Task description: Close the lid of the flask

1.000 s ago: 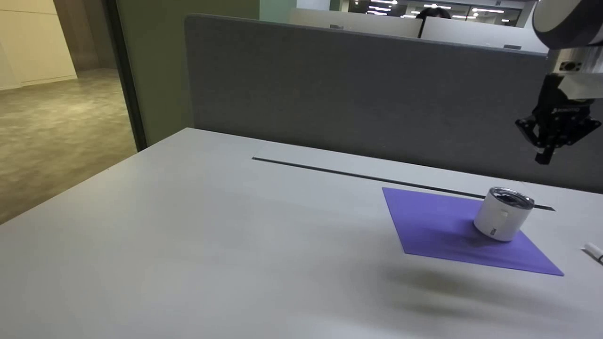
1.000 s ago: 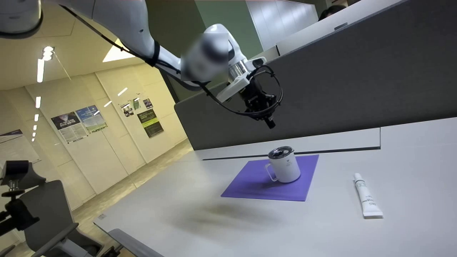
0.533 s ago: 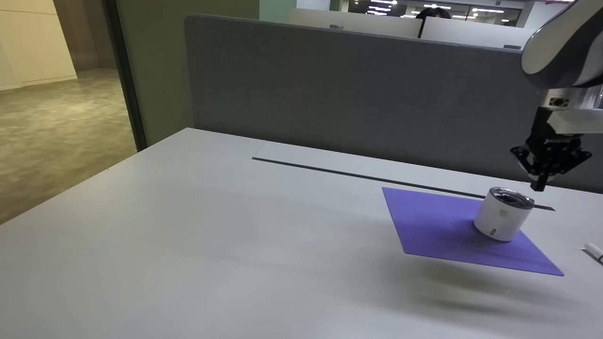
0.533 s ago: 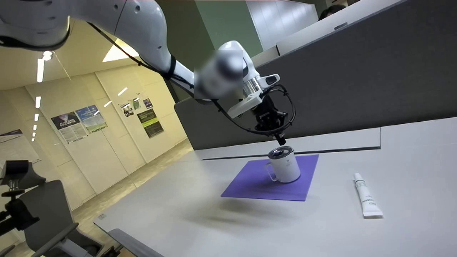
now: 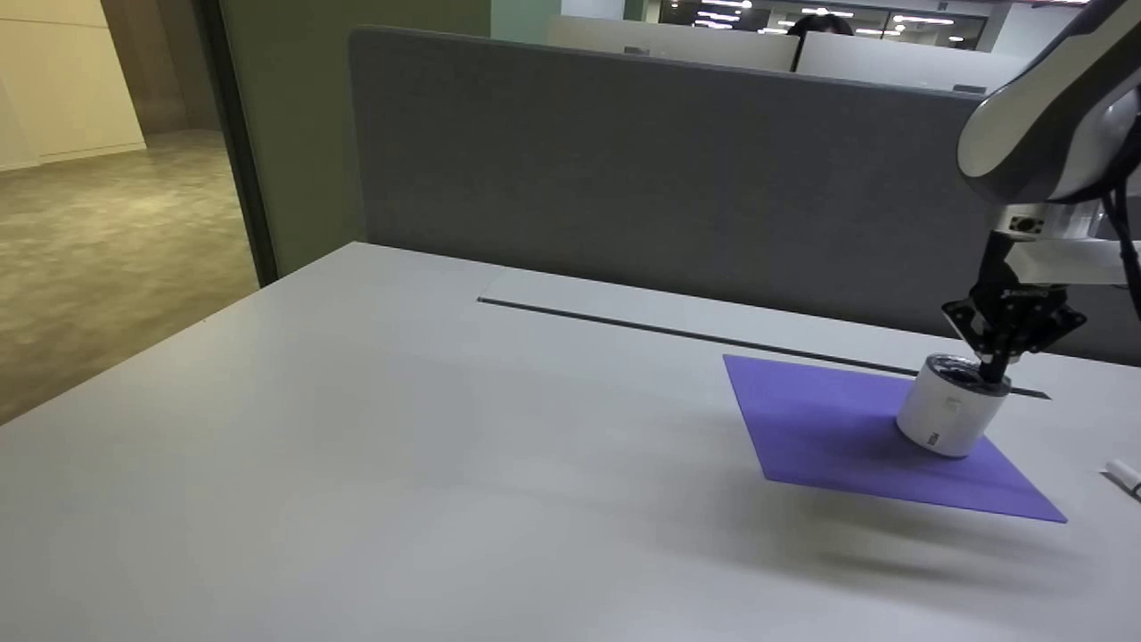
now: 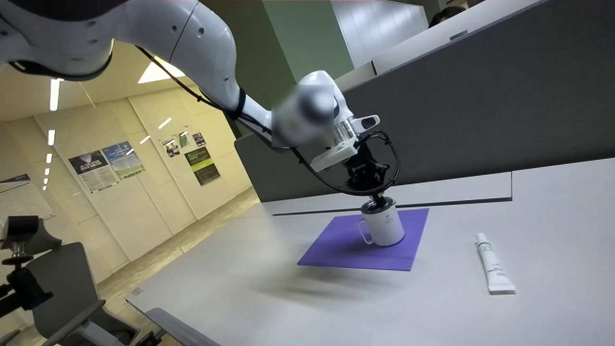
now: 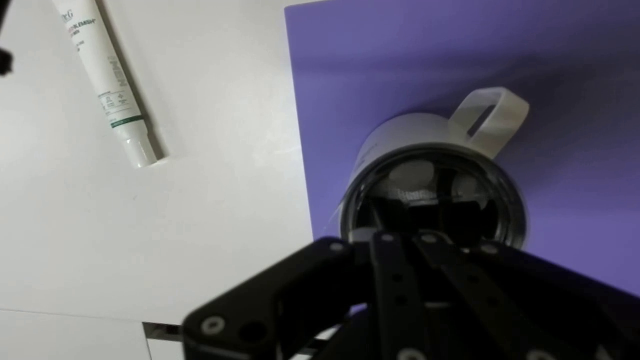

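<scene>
A white bench (image 5: 401,446) spans the scene, and a purple sheet (image 5: 820,428) lies on it. Upright on the sheet, near one edge, stands a white handled travel mug (image 6: 384,228), presumably the task's flask. A see-through lid (image 7: 435,170) caps it; the dark patch (image 7: 465,217) there may be the part to slide, or only an opening or a reflection, I cannot tell which. If it does slide, a push off its line would probably skid across the lid; too strong a one could drag the mug over the sheet or tip it. The jaws are closed together with nothing seen between them. In both exterior views they reach down to the lid and seem to touch it, how firmly unclear.
</scene>
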{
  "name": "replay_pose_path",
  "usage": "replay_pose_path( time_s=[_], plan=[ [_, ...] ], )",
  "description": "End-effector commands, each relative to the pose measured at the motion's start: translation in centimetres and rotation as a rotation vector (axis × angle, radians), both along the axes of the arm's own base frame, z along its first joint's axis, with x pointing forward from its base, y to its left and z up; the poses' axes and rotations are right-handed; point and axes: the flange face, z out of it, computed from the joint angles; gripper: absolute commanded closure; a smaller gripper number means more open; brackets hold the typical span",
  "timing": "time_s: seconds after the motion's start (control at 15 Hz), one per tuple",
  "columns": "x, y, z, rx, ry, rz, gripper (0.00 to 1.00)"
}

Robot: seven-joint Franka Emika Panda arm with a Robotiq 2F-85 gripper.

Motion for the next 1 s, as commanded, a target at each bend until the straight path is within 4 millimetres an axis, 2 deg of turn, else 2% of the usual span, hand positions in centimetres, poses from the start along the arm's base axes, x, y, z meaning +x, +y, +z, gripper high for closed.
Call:
replay_pose_path(
  time_s=[0.0,0.33,0.6,0.93],
  plan=[
    [0.86,0.18,-0.21,0.004,-0.019,-0.006,1.0],
    [0.93,0.63,-0.24,0.007,-0.027,0.005,1.0],
    [0.91,0.54,0.49,0.015,-0.026,0.001,1.0],
    [0.68,1.14,-0.48,0.016,-0.004,0.008,1.0]
  ],
)
